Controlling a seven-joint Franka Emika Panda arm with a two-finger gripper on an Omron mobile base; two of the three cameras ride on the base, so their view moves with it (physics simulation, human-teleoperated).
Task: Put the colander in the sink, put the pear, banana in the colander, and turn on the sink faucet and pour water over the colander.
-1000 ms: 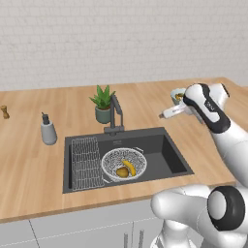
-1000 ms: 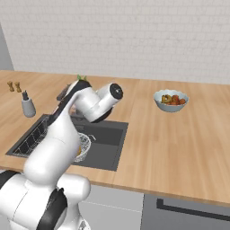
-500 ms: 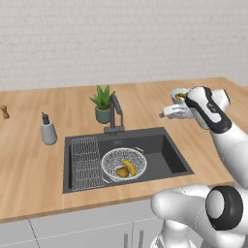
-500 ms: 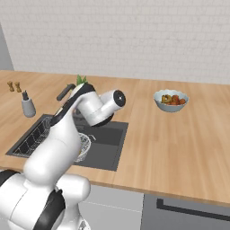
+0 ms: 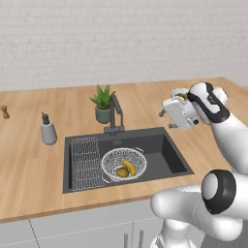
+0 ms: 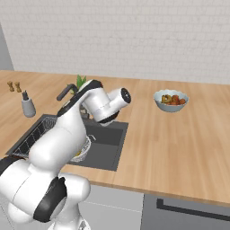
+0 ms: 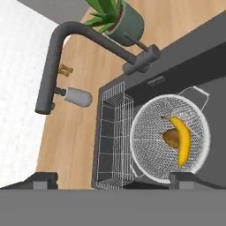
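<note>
A light wooden worktop [image 5: 72, 193] carries everything, running from the white brick wall at the back to its front edge above grey cabinet fronts. The sink [image 5: 172, 155] is sunk into it near the front edge, the sink faucet [image 5: 116, 114] rising from its back rim. Just behind the faucet stands a potted plant [image 5: 102, 104]. Left of the sink sits a grey soap dispenser [image 5: 47, 131], and towards the back left a small brown shaker [image 5: 5, 112]. Well to the right of the sink rests a glazed fruit bowl [image 6: 170, 100] holding red-orange fruits.
</note>
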